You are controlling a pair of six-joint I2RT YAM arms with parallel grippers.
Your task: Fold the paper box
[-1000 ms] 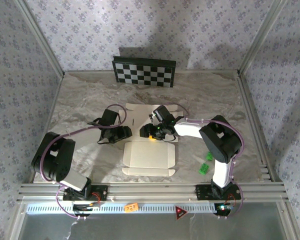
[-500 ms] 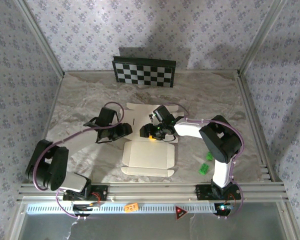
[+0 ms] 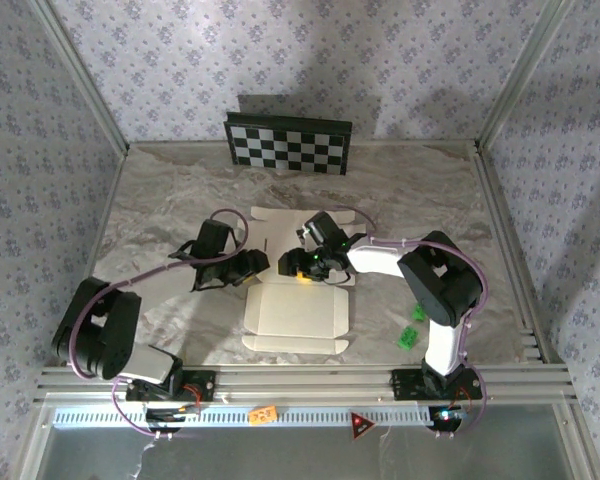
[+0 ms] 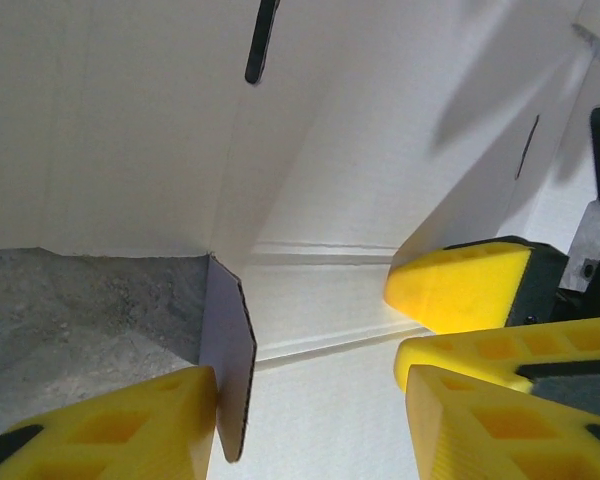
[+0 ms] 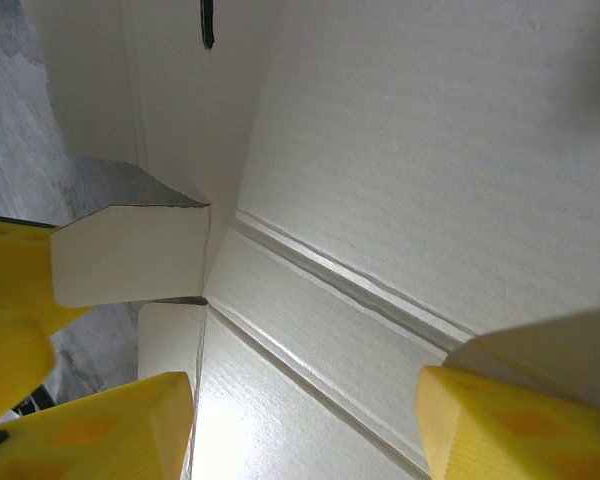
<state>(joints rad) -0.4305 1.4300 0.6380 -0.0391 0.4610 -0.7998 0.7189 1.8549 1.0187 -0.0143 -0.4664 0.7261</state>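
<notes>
paper box [image 3: 298, 318]: lies flat at the middle of the table [image 3: 170, 200], cream face up, one small side flap [image 4: 228, 350] standing upright | left gripper [image 4: 310, 400]: at the box's left edge, fingers apart, flap just beside one finger, not pinched | right gripper [image 5: 305, 400]: fingers apart over a crease, holding nothing

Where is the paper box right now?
In the top view the paper box lies mid-table, left gripper at its left edge, right gripper over its middle.

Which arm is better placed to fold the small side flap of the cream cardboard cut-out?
Probably the left: the left hand, open, straddles the raised flap at the left edge of the cream cardboard cut-out; the right hand hovers over its middle crease.
</notes>
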